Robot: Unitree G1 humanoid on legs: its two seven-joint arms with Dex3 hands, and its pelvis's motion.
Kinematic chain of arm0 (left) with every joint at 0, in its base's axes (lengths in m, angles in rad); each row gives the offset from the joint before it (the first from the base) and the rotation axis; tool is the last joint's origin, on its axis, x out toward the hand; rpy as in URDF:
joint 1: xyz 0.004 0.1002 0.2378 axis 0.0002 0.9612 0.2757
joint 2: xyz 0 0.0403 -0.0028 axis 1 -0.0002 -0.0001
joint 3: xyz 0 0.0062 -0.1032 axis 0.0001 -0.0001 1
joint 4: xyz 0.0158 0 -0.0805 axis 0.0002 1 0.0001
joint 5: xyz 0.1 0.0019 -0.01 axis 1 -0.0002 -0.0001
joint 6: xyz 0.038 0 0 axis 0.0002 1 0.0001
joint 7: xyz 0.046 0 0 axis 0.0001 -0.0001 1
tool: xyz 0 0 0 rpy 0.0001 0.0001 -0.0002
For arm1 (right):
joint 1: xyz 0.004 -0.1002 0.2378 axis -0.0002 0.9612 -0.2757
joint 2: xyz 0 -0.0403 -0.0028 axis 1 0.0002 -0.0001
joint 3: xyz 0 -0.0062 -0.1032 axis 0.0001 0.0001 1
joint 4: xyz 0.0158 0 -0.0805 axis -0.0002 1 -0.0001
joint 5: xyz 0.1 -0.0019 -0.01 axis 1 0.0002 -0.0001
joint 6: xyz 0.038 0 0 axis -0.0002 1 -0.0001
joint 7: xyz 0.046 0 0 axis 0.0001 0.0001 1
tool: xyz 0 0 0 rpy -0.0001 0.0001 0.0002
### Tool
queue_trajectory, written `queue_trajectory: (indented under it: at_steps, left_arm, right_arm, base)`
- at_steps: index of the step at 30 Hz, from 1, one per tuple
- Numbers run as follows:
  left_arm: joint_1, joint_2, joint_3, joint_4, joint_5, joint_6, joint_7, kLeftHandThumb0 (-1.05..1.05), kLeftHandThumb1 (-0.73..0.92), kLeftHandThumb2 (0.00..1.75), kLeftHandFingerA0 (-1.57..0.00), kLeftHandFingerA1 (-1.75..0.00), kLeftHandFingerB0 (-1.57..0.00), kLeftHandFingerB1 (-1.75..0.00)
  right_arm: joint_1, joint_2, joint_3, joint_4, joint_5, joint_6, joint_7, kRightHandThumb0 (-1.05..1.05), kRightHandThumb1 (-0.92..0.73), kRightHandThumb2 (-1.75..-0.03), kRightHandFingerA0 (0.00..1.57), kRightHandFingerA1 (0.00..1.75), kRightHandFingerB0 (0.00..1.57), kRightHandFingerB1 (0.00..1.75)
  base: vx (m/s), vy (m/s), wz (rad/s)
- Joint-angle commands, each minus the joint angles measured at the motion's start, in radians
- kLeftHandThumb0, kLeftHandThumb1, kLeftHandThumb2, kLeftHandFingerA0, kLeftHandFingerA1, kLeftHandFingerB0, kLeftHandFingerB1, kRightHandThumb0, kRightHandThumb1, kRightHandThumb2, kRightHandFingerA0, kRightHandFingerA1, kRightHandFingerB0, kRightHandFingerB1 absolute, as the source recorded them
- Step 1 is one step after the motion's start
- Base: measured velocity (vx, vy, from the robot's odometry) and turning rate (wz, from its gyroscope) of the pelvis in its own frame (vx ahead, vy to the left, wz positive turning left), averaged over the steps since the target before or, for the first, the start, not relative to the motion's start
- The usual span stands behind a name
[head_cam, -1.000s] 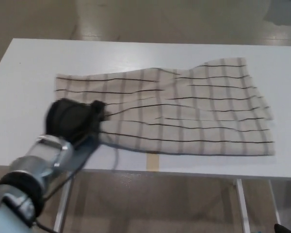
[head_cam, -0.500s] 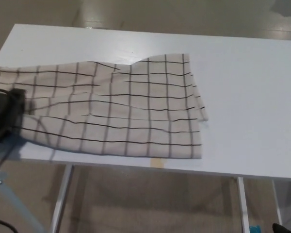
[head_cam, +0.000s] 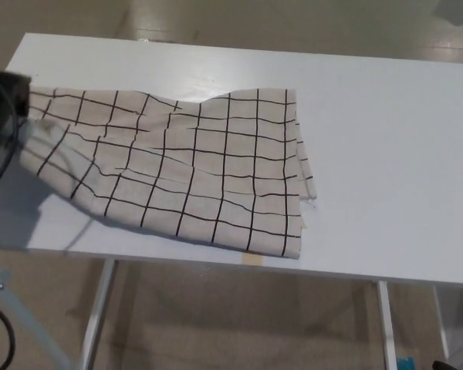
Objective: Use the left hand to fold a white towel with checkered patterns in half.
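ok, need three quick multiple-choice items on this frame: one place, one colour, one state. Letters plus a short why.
1. Where does the left hand show?
A. far left edge
B. centre
C. right edge

2. What colour are the lines on the towel?
A. red
B. dark
C. green

3. How does the towel lie on the table?
A. rolled up
B. hanging wholly off the table
C. left end lifted, right part resting on the table

Answers: 1 A, the black hand sits at the picture's left edge. 2 B, dark grid on white cloth. 3 C, a shadow falls under the raised left end.
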Motion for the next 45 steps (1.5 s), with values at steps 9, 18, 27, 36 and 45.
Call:
queue_trajectory:
  at_steps: [9,18,27,36,45]
  left_arm:
    - [-0.057,-0.065,0.096,-0.685,0.022,-0.168,0.082,-0.21,0.60,0.55,-0.80,-1.75,-0.66,-1.68]
    - [0.021,-0.187,-0.047,-0.932,0.107,-0.253,-0.030,-0.32,0.51,0.55,-1.16,-0.89,-0.98,-0.54]
    - [0.084,-0.246,-0.187,-0.924,0.190,-0.266,-0.127,-0.32,0.47,0.55,-1.14,-0.90,-0.97,-0.54]
    - [0.296,-0.290,-0.281,-0.994,-0.044,0.046,-0.953,-0.84,0.48,0.90,0.00,0.00,-0.05,-0.20]
    - [0.291,-0.315,-0.246,-0.959,-0.066,0.120,-1.079,-0.85,0.47,0.90,0.00,0.00,0.00,-0.19]
  right_arm:
    - [0.017,-0.003,-0.001,0.001,-0.006,-0.006,-0.011,-0.41,-0.83,-0.64,0.45,0.53,0.52,0.54]
    - [0.035,0.013,-0.001,-0.007,0.001,-0.024,-0.008,-0.41,-0.82,-0.64,0.45,0.74,0.57,0.59]
    - [0.032,-0.001,0.010,-0.015,-0.036,-0.007,-0.028,-0.40,-0.83,-0.64,0.53,0.81,0.58,0.60]
    - [0.027,-0.007,0.020,-0.041,-0.015,0.025,0.014,-0.42,-0.84,-0.65,0.50,0.75,0.57,0.58]
    - [-0.013,-0.015,0.016,-0.011,0.004,0.003,0.042,-0.42,-0.84,-0.65,0.49,0.69,0.56,0.60]
  base:
    - [0.00,0.000,0.00]
    - [0.00,0.000,0.00]
    - [0.00,0.000,0.00]
    - [0.00,0.000,0.00]
    - [0.00,0.000,0.00]
